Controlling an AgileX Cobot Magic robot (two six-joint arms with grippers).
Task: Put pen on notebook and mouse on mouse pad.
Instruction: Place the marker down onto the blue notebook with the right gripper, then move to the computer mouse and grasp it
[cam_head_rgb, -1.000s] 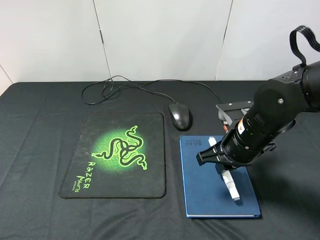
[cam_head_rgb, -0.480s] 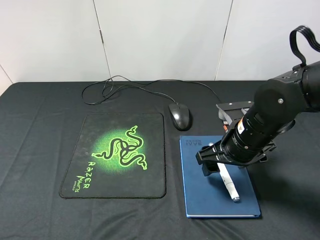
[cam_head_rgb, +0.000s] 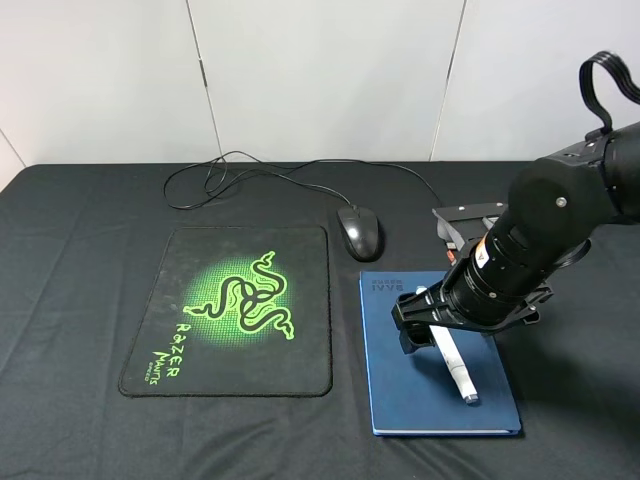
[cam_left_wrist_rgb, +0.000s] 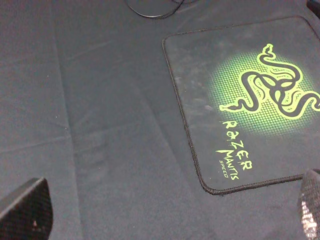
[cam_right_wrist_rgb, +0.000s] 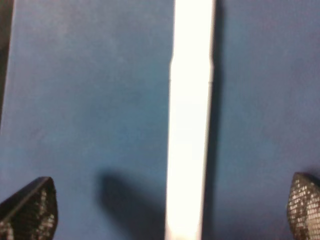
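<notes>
Over notebook, right side: pen lies flat on cover, right gripper fingers spread wide, apparently clear of it. Lift straight up, don't nudge pen. Mouse sits just beyond notebook, off mouse pad. Left gripper wide, empty.

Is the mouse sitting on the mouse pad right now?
No, the mouse lies on the black tablecloth just past the upper right corner of the mouse pad, not on it.
</notes>
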